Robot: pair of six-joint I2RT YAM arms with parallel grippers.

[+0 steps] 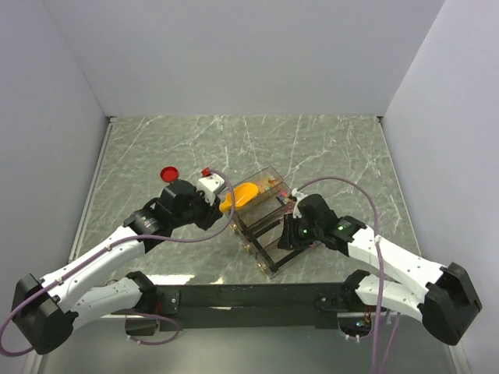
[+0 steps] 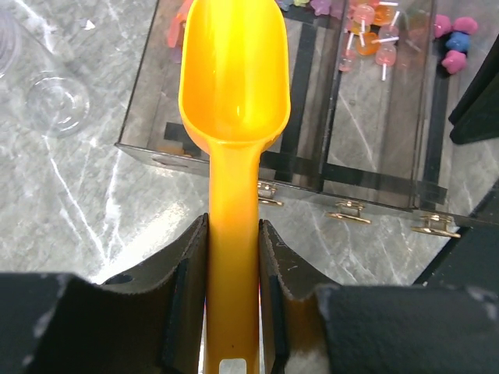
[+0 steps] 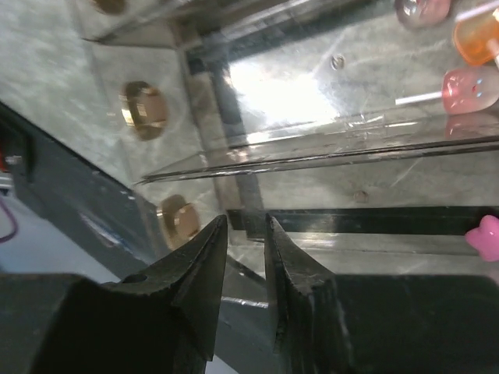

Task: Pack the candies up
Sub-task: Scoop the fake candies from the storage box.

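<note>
Empty yellow scoop [image 2: 234, 78] poised; packing looks barely begun

The left claw [image 2: 234, 230] pinches the scoop's handle; the candies [image 2: 366, 35] lie in compartments of the clear box [image 2: 374, 125]. The right claw [image 3: 245, 234] sits at the box's edge, jaws narrowly apart, grip unclear. A red lid [image 1: 168, 173] and clear round container [image 2: 54, 101] stand nearby on the table [image 1: 327, 148].

scoop [image 2: 234, 86] in the left claw [image 2: 234, 230]: smooth glossy plastic is seen | box [image 2: 374, 132] ahead of it: clear shiny plastic, brass-like metal hinges [image 2: 348, 210] | table [image 2: 78, 218] beneath: polished, marble-like
</note>
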